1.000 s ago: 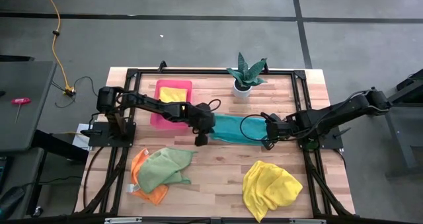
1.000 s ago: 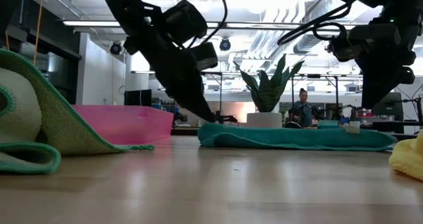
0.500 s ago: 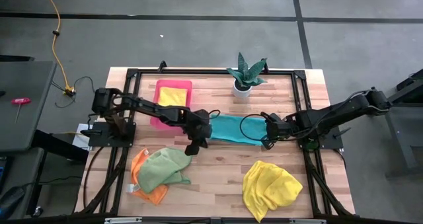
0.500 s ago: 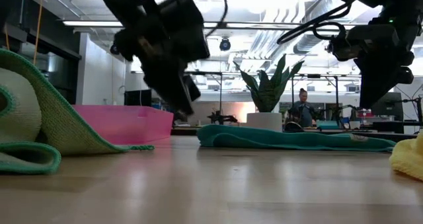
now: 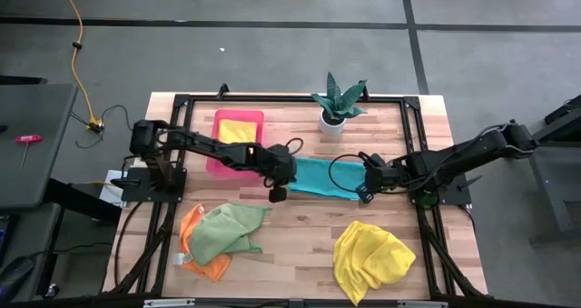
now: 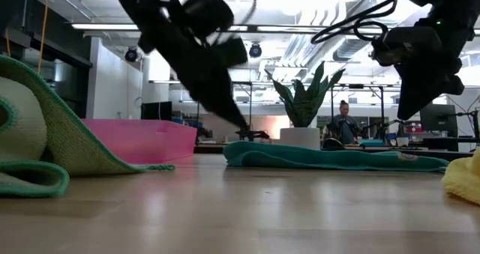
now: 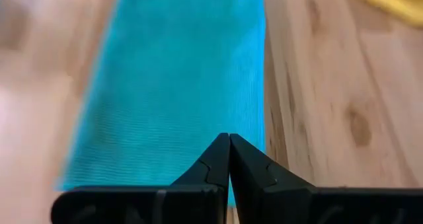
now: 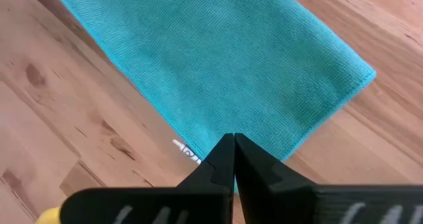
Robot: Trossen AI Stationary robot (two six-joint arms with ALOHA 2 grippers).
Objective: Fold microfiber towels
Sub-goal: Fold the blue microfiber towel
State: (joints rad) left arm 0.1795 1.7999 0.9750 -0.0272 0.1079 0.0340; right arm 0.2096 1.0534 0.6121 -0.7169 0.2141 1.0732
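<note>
Teal towel: the teal microfiber towel lies flat on the wooden surface as a long folded strip, between the two arms, just in front of the potted plant.
Left claw: the left claw sits at the strip's left end with fingers pressed together, holding nothing; in its wrist view the tips meet just over the cloth's near edge.
Right claw: the right claw hangs at the strip's right end, also pinched closed and empty, above the corner with the white tag.
Step in hand: likely the next fold, end over end.
Doing it well: spread the fingers before descending, pinch both layers at a corner, lift low, lay edge on edge.
Risk: catching only the top layer would undo the strip.
Other towels: light green towel over orange towel front left; yellow towel front right; another yellow one in the pink tray.
</note>
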